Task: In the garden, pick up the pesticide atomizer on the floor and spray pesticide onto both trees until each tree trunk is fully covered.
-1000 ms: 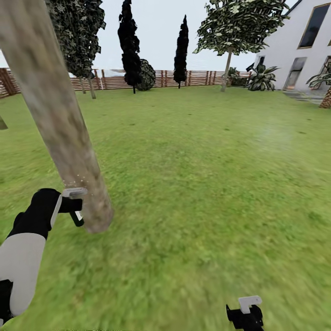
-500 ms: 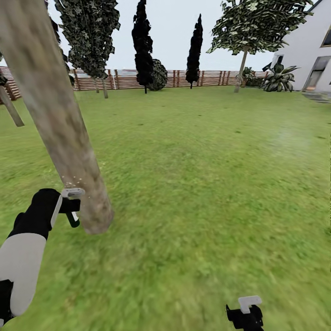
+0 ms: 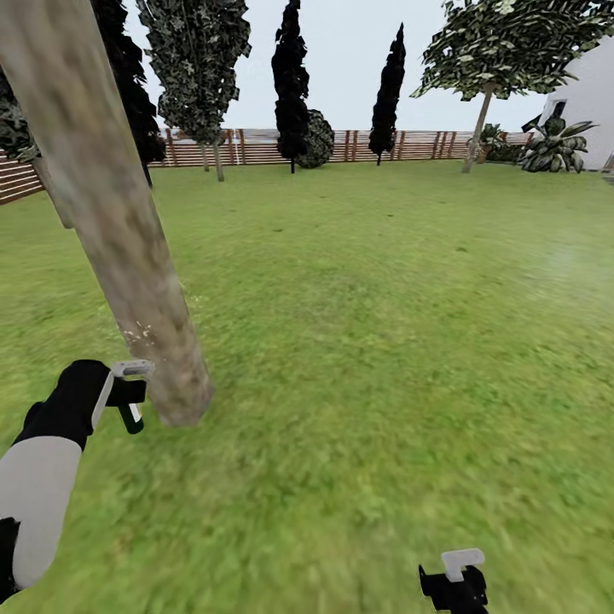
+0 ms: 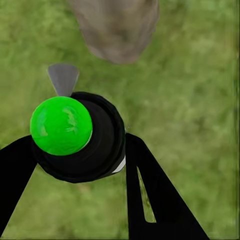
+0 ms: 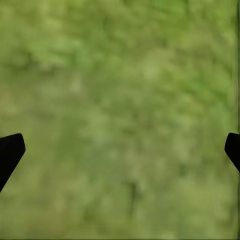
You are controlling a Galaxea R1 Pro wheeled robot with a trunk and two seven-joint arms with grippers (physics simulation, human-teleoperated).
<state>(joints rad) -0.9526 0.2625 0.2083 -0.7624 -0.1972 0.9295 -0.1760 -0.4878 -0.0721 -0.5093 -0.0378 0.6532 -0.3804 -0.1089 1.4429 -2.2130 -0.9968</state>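
One of our grippers, the left gripper (image 4: 75,150), clamps the pesticide atomizer (image 4: 77,135) beside the tree trunk (image 3: 111,213); our right gripper (image 5: 120,150) hangs spread.

black cypress trees (image 3: 292,77), round dark bush (image 3: 319,138), white house (image 3: 590,85)

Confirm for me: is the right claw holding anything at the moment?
No. In the right wrist view the right claw has its fingers spread wide with nothing but blurred lawn between them.
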